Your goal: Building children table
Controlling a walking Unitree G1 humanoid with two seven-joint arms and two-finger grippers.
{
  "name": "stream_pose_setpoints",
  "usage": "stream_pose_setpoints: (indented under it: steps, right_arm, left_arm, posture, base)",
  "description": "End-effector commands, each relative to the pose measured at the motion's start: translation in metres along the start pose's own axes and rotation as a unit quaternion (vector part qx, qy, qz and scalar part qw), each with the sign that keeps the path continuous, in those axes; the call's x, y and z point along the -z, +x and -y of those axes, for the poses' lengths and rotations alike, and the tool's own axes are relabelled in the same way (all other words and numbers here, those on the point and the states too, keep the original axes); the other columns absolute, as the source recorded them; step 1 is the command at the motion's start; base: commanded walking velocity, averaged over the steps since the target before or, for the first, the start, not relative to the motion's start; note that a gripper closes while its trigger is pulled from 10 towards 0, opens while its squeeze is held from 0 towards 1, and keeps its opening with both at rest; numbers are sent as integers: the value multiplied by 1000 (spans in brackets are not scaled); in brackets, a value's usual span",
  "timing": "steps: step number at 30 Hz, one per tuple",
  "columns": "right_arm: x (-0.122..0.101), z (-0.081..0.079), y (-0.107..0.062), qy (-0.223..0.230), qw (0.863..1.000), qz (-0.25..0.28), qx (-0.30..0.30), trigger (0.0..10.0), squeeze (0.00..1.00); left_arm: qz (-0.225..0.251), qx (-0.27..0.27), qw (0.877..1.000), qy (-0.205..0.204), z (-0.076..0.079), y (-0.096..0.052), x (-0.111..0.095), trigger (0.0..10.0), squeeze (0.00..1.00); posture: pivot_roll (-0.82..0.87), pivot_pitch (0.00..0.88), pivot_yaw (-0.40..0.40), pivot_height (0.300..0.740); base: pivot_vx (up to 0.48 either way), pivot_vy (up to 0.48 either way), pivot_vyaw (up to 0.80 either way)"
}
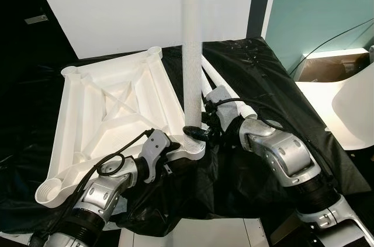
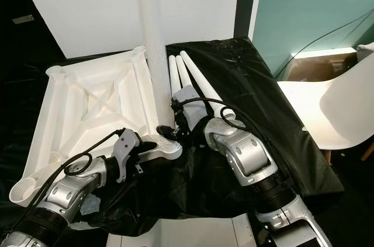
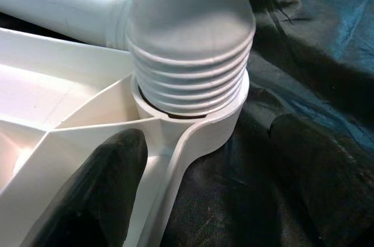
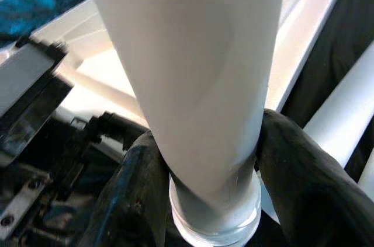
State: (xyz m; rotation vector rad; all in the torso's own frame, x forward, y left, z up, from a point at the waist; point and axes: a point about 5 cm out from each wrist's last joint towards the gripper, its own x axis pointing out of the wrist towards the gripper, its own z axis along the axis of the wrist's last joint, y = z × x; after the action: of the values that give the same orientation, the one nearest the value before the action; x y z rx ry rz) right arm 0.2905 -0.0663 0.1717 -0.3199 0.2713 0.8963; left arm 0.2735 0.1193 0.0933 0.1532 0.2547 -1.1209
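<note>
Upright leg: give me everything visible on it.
The leg is a white, matte, plastic-looking tube standing upright in the tabletop's near corner socket. Its threaded end is only partly screwed in, with ridges exposed. The right tool clamps it just above the socket; the left tool straddles the socket.

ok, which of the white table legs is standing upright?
The white plastic leg gripped by the right tool, threaded end in the upturned white tabletop's near corner socket. The other legs lie flat on the black sheet.
</note>
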Motion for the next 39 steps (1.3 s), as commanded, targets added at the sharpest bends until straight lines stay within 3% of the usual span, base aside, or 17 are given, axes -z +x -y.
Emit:
stream_pose_setpoints:
  steps: [1,15,18,19,21,26,30,35,37,39]
  right_arm:
    - [48,3,-1,23,993,-113,20,10000,0]
    - [61,-3,-6,9,995,-91,31,10000,0]
    - [57,0,-9,86,993,-75,40,10000,0]
    - [57,0,-9,86,993,-75,40,10000,0]
    - [56,0,-8,134,987,-84,42,10000,0]
    - [53,1,-7,165,981,-88,40,10000,0]
    - [50,1,-6,167,981,-88,37,10000,0]
    - [43,-1,-5,132,988,-68,32,10000,0]
    - [44,-1,-3,110,991,-55,44,10000,0]
    - [47,4,0,96,990,-12,103,10000,0]
  left_arm:
    - [2,4,1000,5,0,-1,1,10000,0]
    - [0,2,1000,6,0,-3,3,10000,0]
    - [-1,5,1000,10,-2,-2,1,10000,0]
    - [-1,5,1000,10,-2,-2,1,10000,0]
    - [-1,6,1000,11,-2,-2,1,10000,0]
    - [-1,7,1000,11,-2,-2,1,10000,0]
    - [-1,6,1000,11,-2,-2,1,10000,0]
    - [0,2,1000,9,-2,-3,3,10000,0]
    - [1,-1,1000,8,-2,-3,3,10000,0]
    - [2,-3,1000,6,-1,-4,4,10000,0]
  posture:
    - [-80,0,55,740]
    - [-90,0,65,740]
    - [-95,0,72,740]
    - [-95,0,72,740]
    - [-94,0,71,740]
    - [-91,0,70,740]
    - [-88,0,67,740]
    - [-80,0,59,740]
    - [-77,0,58,740]
    - [-72,0,60,740]
  base:
    - [0,0,0]
    - [0,0,0]
    - [0,0,0]
    - [0,0,0]
    - [0,0,0]
    - [0,0,0]
    - [0,0,0]
    - [0,0,0]
    - [0,0,0]
    - [0,0,0]
